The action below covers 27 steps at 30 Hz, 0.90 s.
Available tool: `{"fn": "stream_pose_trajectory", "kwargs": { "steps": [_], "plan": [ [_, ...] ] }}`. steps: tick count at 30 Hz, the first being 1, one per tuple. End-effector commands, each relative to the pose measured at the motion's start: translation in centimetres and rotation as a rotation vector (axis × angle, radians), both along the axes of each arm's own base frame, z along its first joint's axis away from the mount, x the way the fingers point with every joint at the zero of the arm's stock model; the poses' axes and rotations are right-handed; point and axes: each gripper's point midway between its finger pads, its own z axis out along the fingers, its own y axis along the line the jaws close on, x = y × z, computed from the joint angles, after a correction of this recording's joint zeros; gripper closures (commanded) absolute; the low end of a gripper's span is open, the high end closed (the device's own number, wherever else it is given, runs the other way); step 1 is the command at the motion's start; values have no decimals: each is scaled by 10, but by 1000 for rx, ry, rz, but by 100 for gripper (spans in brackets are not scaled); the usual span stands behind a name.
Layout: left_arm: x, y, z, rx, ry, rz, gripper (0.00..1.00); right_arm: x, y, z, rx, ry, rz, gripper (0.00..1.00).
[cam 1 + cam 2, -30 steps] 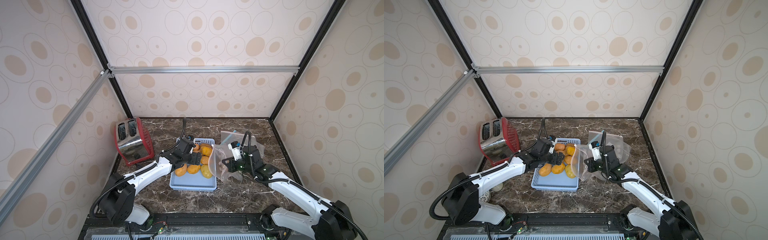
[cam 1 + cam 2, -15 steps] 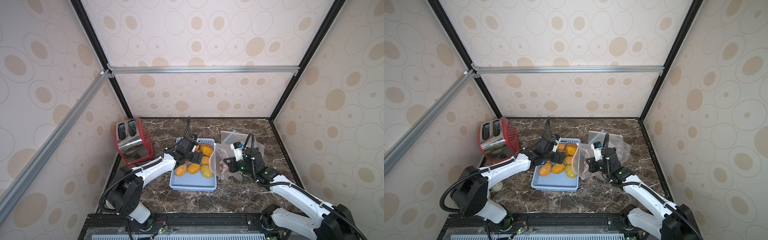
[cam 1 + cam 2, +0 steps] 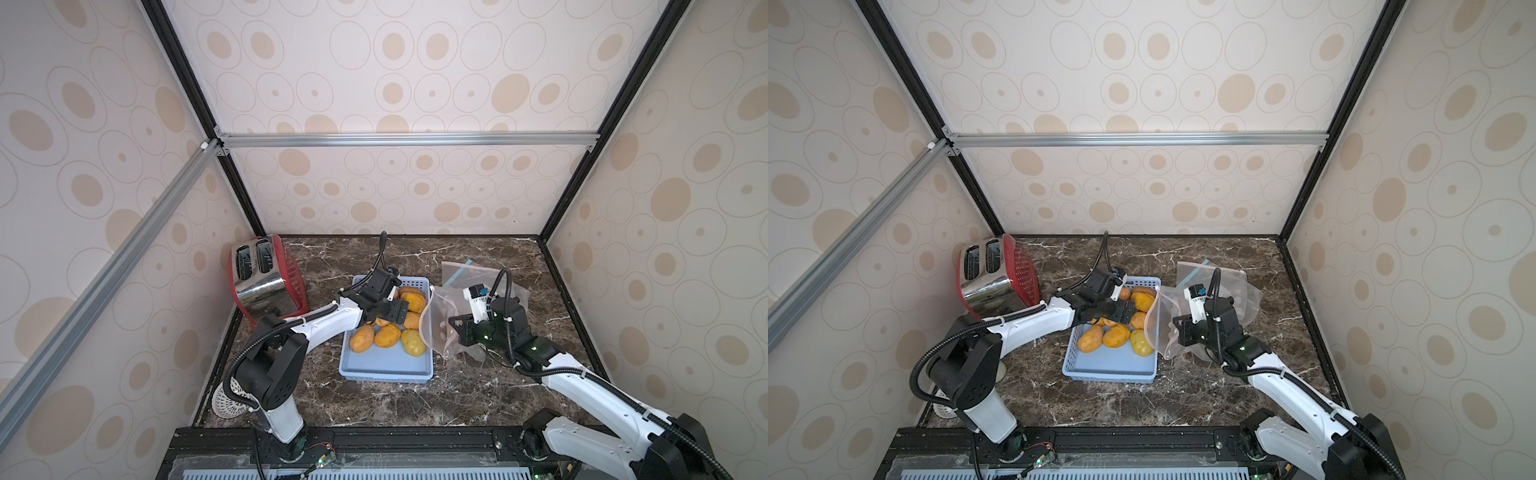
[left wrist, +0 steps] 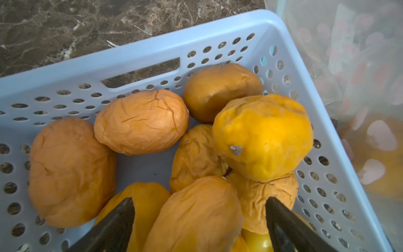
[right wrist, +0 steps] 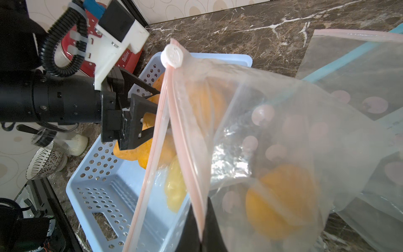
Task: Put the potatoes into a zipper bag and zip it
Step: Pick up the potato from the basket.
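Most potatoes (image 3: 387,336) lie in the basket (image 3: 386,368); one seems to be inside the zipper bag (image 3: 434,328) at its 3 o'clock. The right end effector (image 5: 200,220) pinches the bag's rim to hold the mouth open; farther, the left end effector (image 3: 395,311) hangs wide above the pile, ready to pick.

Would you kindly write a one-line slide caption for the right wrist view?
Right hand holds the zipper bag open beside the blue basket, a potato inside.

Left gripper (image 3: 1126,310) hangs over potatoes (image 3: 1116,336) in blue basket (image 3: 1108,376).
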Motion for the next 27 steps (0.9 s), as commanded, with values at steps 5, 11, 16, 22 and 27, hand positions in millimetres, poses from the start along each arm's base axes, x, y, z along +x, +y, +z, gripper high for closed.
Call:
{"fn": "stream_pose_trajectory", "kwargs": {
  "steps": [5,11,16,22,27],
  "plan": [
    [-16,18,4,0,25,48,12,1,-5,0,-11,-14,-20,100],
    [-16,14,-6,-4,51,43,22,2,-6,-2,-20,-8,-20,100],
    [-17,15,-10,-1,59,46,24,1,-7,0,-21,-16,-23,100],
    [-18,14,-3,-19,46,47,36,1,-7,0,-22,-15,-21,100],
    [-16,13,26,-68,-8,57,47,0,-8,1,-22,-20,-25,100]
  ]
}}
